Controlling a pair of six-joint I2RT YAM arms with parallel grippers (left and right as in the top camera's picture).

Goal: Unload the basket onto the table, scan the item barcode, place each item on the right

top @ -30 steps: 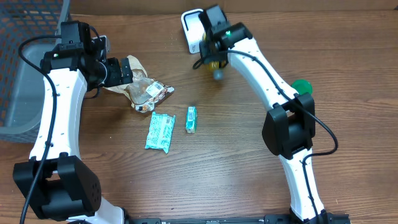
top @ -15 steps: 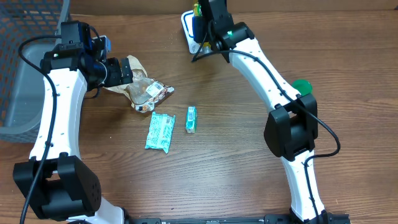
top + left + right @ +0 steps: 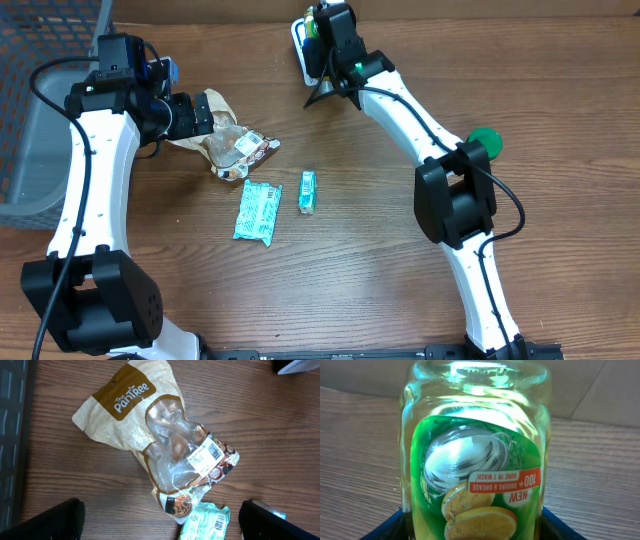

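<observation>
A clear bottle [image 3: 475, 460] of yellow liquid, with a green label showing lemon slices, fills the right wrist view. My right gripper [image 3: 472, 530] is shut on it, blue pads [image 3: 395, 522] pressing both sides. Overhead, that gripper [image 3: 322, 32] holds the bottle [image 3: 313, 20] at the far edge, right over the white scanner [image 3: 300, 48]. No barcode shows on the visible face of the bottle. My left gripper [image 3: 190, 115] stands wide open above a brown and clear snack bag [image 3: 160, 435], touching nothing.
A white barcode label [image 3: 205, 455] faces up on the snack bag. A teal packet [image 3: 258, 212] and a small teal box [image 3: 308, 191] lie mid-table. A green cap [image 3: 485, 140] sits at the right. A grey basket [image 3: 40, 100] stands at the left edge.
My right arm has carried the bottle a little farther toward the far edge, over the scanner. The left arm has not moved.
</observation>
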